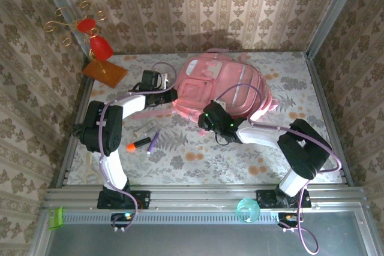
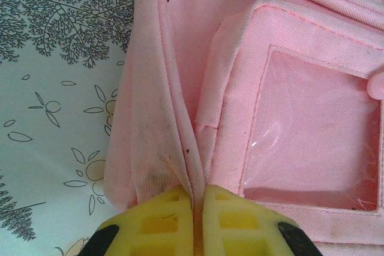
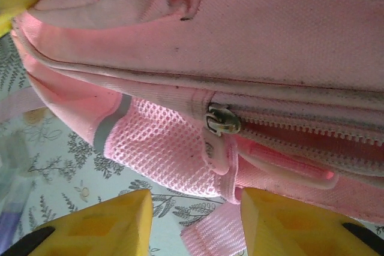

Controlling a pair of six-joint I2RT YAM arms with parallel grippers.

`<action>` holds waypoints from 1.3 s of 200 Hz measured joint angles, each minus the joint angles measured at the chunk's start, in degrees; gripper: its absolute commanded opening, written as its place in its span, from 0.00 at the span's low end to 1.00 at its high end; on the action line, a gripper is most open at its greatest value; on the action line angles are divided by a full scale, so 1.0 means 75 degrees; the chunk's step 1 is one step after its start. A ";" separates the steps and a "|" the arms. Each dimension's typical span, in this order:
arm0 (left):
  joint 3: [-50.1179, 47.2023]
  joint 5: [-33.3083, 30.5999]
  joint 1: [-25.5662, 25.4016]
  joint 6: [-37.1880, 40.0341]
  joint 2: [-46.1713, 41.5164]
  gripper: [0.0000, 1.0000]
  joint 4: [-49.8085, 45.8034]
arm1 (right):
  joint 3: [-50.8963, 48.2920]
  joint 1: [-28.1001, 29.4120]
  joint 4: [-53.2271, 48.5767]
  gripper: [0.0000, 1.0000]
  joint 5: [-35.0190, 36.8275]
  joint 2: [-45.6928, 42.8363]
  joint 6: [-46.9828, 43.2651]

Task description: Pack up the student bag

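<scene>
Student bag fold clamped in left jaws; right jaws apart by zipper; marker near.

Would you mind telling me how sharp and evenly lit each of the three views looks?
Top external: evenly lit and sharp, with a soft shadow on the wall behind the student bag. Left wrist: fabric weave crisp, faint sheen on the clear window. Right wrist: the zipper pull is sharp, while the yellow fingers along the bottom edge look softer.

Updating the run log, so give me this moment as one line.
left claw: shut on student bag fold | right claw: open, near zipper pull | marker: on table
</scene>
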 measured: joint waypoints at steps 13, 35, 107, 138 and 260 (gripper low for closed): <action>0.0000 0.0029 0.0006 0.0000 0.0000 0.00 0.0003 | 0.0000 0.0000 0.0067 0.41 0.0006 0.0085 -0.0006; 0.0000 0.0050 0.0009 0.0000 -0.0003 0.00 0.0009 | 0.0000 0.0000 0.0152 0.40 0.0035 0.0233 -0.0012; 0.0000 0.0061 0.0012 0.0003 -0.0003 0.00 0.0009 | 0.0181 -0.0052 0.0274 0.33 0.0289 0.0525 -0.0242; 0.0000 0.0064 0.0015 0.0006 -0.0003 0.00 0.0012 | 0.0347 -0.0061 0.0207 0.34 0.0420 0.0525 -0.0391; 0.0000 0.0114 0.0020 0.0061 -0.0003 0.00 0.0012 | 0.0420 -0.0201 -0.0128 0.15 0.0577 0.0525 -0.0810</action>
